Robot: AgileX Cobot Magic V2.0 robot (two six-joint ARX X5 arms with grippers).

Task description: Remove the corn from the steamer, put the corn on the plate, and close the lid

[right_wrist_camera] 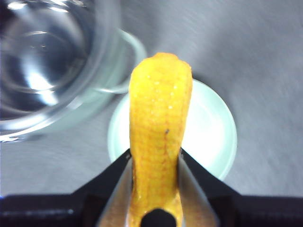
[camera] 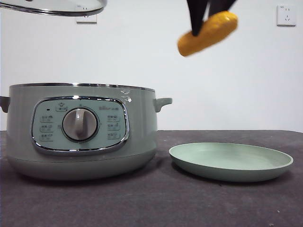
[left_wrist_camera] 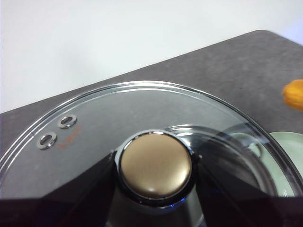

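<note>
My right gripper is shut on the orange-yellow corn and holds it high in the air, above the pale green plate. In the right wrist view the corn stands between the jaws with the plate directly below. The sage-green steamer stands open at the left. My left gripper is shut on the knob of the glass lid and holds the lid high above the steamer.
The dark grey table carries the steamer and plate side by side, a small gap between them. A white wall with two sockets is behind. The steamer's side handle points toward the plate.
</note>
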